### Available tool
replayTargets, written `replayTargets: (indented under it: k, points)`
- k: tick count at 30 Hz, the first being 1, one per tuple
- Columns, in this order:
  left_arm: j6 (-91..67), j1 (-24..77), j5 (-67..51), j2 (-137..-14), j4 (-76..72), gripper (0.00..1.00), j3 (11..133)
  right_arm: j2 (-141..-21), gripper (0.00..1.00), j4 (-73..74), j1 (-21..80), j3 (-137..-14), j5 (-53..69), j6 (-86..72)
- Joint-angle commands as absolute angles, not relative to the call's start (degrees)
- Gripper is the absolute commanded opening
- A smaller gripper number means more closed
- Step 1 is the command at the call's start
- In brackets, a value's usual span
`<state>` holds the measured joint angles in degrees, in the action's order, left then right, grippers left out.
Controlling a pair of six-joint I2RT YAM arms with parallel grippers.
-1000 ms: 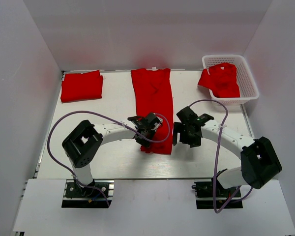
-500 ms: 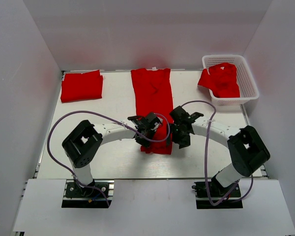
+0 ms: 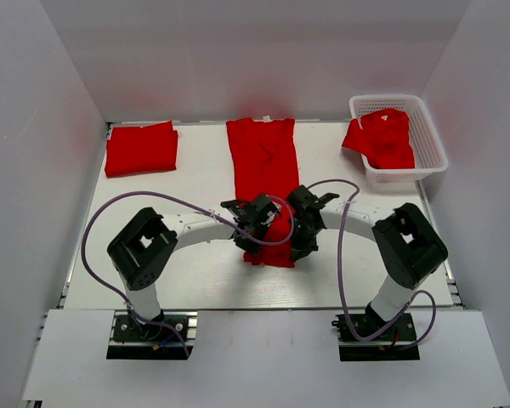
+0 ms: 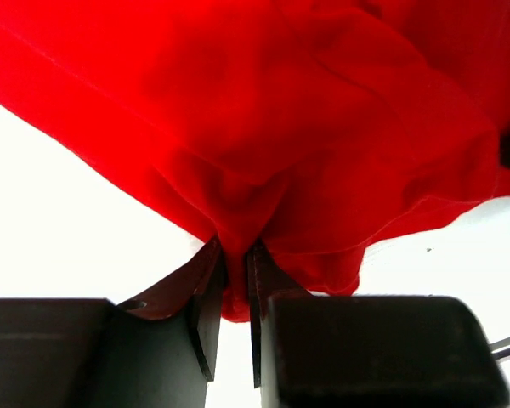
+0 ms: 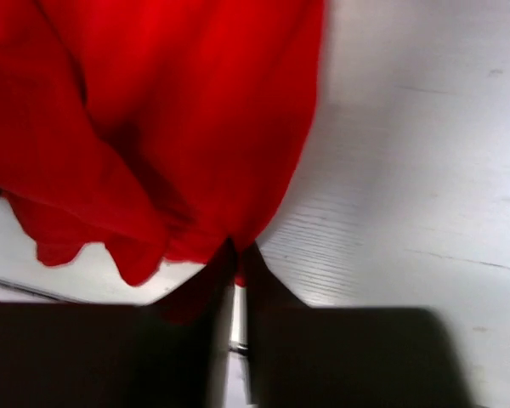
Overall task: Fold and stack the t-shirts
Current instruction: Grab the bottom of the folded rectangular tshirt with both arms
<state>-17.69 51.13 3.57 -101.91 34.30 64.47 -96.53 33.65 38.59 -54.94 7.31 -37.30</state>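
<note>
A long red t-shirt (image 3: 263, 166), folded lengthwise into a strip, lies in the middle of the table. My left gripper (image 3: 249, 238) is at its near left corner, shut on a bunch of the red fabric (image 4: 238, 221) between its fingers (image 4: 206, 297). At the near right corner my right gripper (image 3: 297, 240) is shut on the shirt's edge (image 5: 195, 170). A folded red t-shirt (image 3: 141, 149) lies at the back left. Another crumpled red t-shirt (image 3: 382, 138) hangs out of the basket.
A white mesh basket (image 3: 432, 140) stands at the back right against the wall. White walls close in the table on the left, back and right. Purple cables loop over both arms (image 3: 166, 200).
My right arm has swung left to the shirt's near right corner, and its jaws have gone from open to shut on the fabric. The left arm has stayed put.
</note>
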Motion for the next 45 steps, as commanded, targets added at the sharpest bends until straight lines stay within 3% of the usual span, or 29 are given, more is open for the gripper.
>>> replayTargets:
  k: [1,8,24,28,37,40,43,44,45]
  points:
    - [-18.46,51.42,2.46,-101.16,35.16,0.27,66.09,-97.65,0.00,33.75,38.41,-55.72,8.09,-37.44]
    - [-20.21,50.37,5.36,-97.48,40.34,0.19,63.38,-93.96,0.00,37.26,38.32,-52.30,2.29,-38.93]
    - [-20.30,50.36,1.59,-89.92,46.31,0.18,56.61,-91.14,0.00,40.34,38.15,-49.57,-1.42,-40.52]
    - [-19.78,50.36,-0.26,-88.15,44.74,0.32,54.40,-89.39,0.00,40.43,38.67,-49.22,1.91,-39.82]
    - [-21.44,50.36,-2.81,-86.84,43.85,0.32,51.85,-85.61,0.00,40.43,39.81,-47.81,5.27,-37.18]
    - [-21.45,50.36,-2.02,-86.04,45.34,0.38,54.74,-84.38,0.25,39.99,40.34,-48.69,5.63,-36.22]
    - [-21.45,50.36,-0.62,-84.38,48.06,0.55,58.34,-82.88,0.79,42.52,40.25,-52.10,3.79,-35.25]
    - [-21.97,50.36,0.17,-84.37,49.21,0.91,59.58,-82.45,0.90,43.32,40.25,-52.99,3.52,-35.07]
    - [-21.97,50.36,0.70,-83.85,50.35,1.00,60.89,-81.14,0.90,43.94,40.34,-55.35,2.30,-35.07]
